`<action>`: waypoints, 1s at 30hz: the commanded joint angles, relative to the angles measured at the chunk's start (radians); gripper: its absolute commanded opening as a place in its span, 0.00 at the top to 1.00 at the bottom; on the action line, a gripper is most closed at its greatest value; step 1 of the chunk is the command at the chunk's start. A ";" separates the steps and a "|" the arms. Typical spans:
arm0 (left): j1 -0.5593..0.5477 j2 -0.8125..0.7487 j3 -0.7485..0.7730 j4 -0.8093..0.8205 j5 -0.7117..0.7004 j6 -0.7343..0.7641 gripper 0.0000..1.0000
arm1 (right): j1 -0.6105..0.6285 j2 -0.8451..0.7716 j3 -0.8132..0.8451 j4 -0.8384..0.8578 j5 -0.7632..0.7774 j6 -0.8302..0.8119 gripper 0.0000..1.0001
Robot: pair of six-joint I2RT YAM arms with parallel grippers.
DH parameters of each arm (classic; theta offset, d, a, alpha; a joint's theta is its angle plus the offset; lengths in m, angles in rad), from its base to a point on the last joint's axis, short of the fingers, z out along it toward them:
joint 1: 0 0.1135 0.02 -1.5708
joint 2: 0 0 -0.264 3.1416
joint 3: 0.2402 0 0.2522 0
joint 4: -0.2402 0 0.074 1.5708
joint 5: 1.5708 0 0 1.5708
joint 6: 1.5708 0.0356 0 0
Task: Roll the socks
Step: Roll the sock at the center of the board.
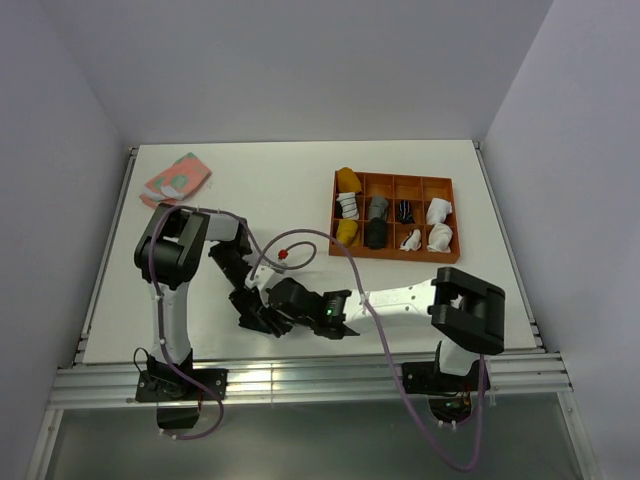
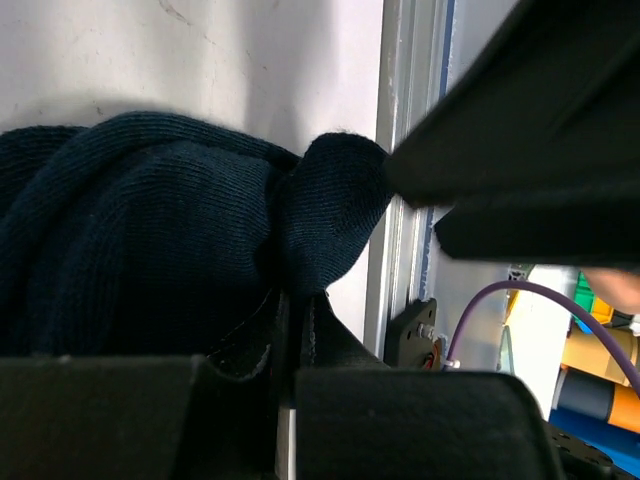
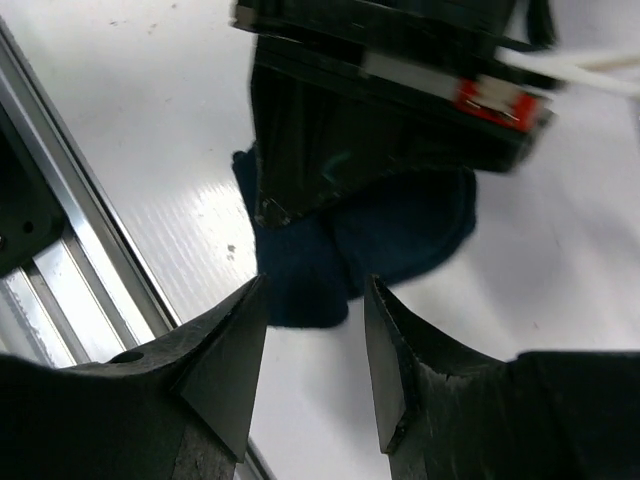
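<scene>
The dark navy sock (image 2: pixel 150 240) lies bunched on the white table by its near edge. My left gripper (image 2: pixel 295 305) is shut on a fold of it. In the right wrist view the sock (image 3: pixel 405 230) lies just beyond my right gripper (image 3: pixel 315 290), which is open and empty, with the left gripper's black body (image 3: pixel 380 110) over the sock. In the top view both grippers meet, left (image 1: pixel 256 314) and right (image 1: pixel 282 320), and hide the sock. Two mustard-orange rolled socks and a white striped one sit in the left column of the orange tray (image 1: pixel 394 255).
The tray holds several white, grey and dark rolled socks. A pink-and-green folded cloth (image 1: pixel 177 178) lies at the far left. The metal rail of the table's near edge (image 3: pixel 70 250) runs close beside the sock. A purple cable (image 1: pixel 350 270) loops over the table's middle.
</scene>
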 commanded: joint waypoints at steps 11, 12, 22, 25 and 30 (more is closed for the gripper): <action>-0.001 0.025 0.036 -0.011 -0.028 0.016 1.00 | 0.047 0.151 0.130 -0.016 -0.022 -0.083 0.49; -0.001 0.029 0.039 -0.012 -0.028 0.017 1.00 | 0.047 0.160 0.132 -0.019 -0.022 -0.081 0.49; -0.001 0.051 0.057 -0.044 -0.020 0.027 1.00 | 0.051 0.223 0.129 -0.026 0.016 -0.083 0.49; -0.001 0.054 0.059 -0.044 -0.023 0.025 0.99 | 0.051 0.235 0.120 -0.020 0.038 -0.080 0.54; 0.000 0.014 0.063 -0.043 0.000 0.020 0.87 | 0.051 0.240 0.110 -0.028 0.061 -0.063 0.87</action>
